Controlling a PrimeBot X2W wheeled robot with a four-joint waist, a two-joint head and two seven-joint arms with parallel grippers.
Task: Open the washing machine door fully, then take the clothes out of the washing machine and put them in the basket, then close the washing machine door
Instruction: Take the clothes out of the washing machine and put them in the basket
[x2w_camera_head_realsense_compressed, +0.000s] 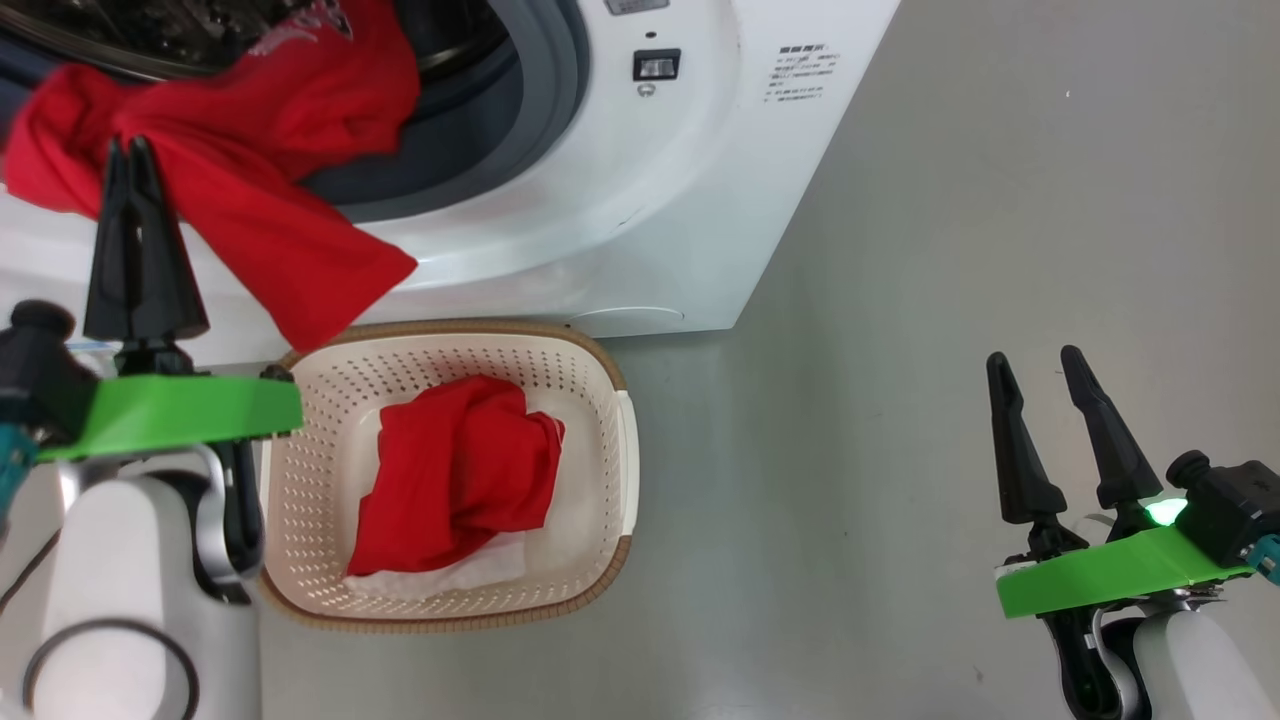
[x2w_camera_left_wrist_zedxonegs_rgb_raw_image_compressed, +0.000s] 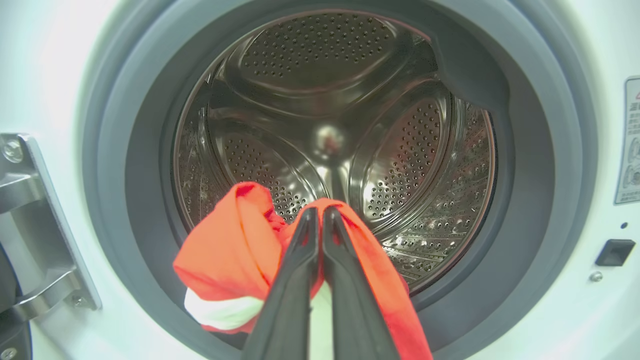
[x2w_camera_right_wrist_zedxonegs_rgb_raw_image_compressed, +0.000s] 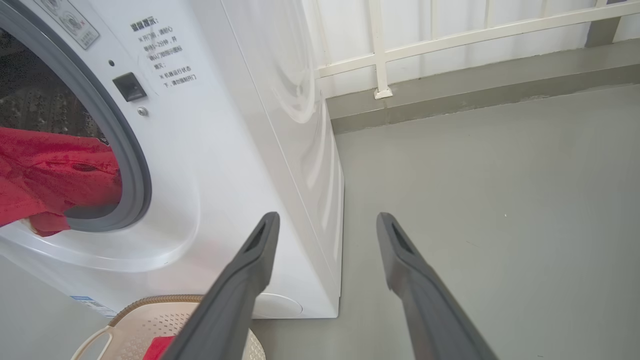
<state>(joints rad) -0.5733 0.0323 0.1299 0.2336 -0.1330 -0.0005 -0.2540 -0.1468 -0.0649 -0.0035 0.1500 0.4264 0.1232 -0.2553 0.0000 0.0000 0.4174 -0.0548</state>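
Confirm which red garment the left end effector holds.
The red fabric garment draped from the white washing machine's opening; the other lies in the cream perforated basket.

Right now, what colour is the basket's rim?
The basket rim is woven brown, clearest in head view.

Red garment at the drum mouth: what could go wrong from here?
1. The left gripper is shut on only a small fold of the bright red fabric garment; it might slip free.
2. The garment lies across the washer's grey rubber ring; it could drag or catch there.
3. Its loose tail hangs near the brown woven-look rim of the cream perforated plastic basket; it may drop onto the grey floor.
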